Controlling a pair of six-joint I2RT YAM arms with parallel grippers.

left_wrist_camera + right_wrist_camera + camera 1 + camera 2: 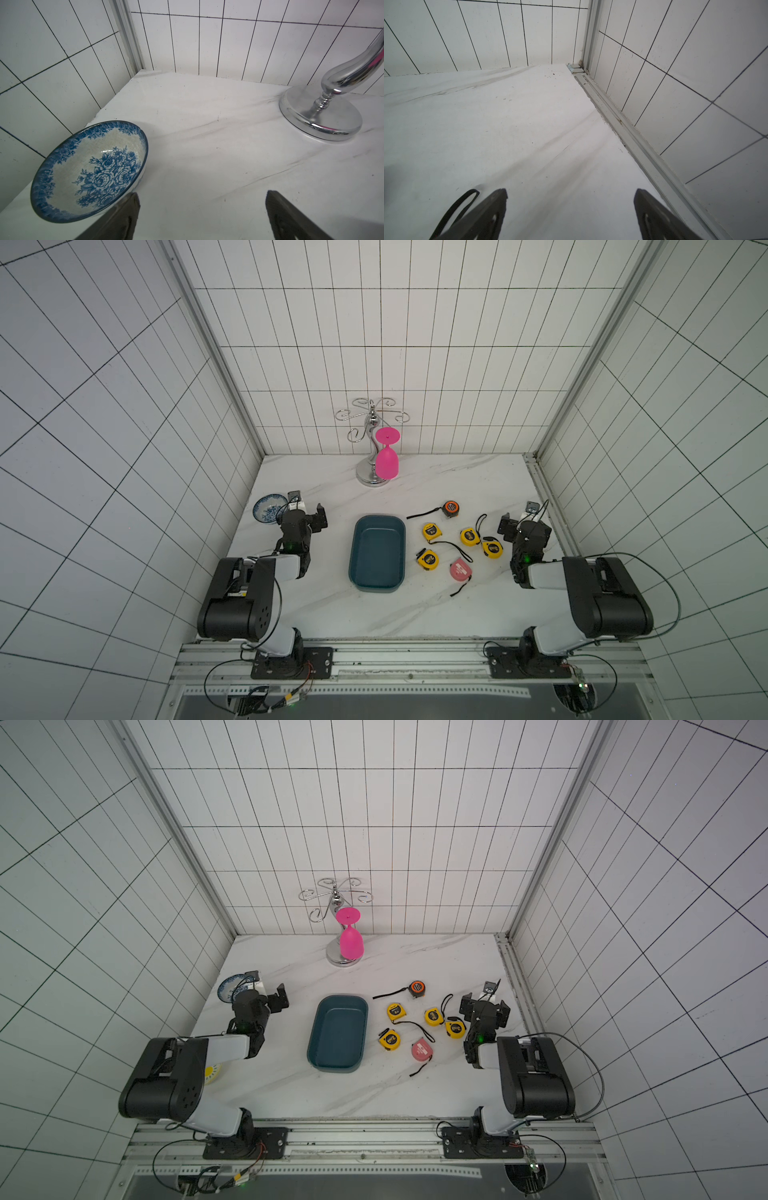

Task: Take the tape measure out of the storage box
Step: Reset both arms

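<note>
The dark teal storage box (377, 556) (337, 1033) lies in the middle of the marble table, and nothing shows inside it. Several tape measures rest on the table to its right: yellow ones (431, 531) (395, 1011), an orange and black one (450, 509) and a pink one (460, 570). My left gripper (305, 512) (202, 197) hovers open to the left of the box, beside a blue bowl. My right gripper (524, 526) (571, 195) is open to the right of the tape measures, with only bare table between its fingers.
A blue floral bowl (266, 510) (89, 172) stands at the left wall. A chrome rack (320, 116) with a pink goblet (386, 460) hanging from it is at the back. A black wrist strap (460, 205) lies by the right gripper. A metal rail (633, 135) edges the table's right side.
</note>
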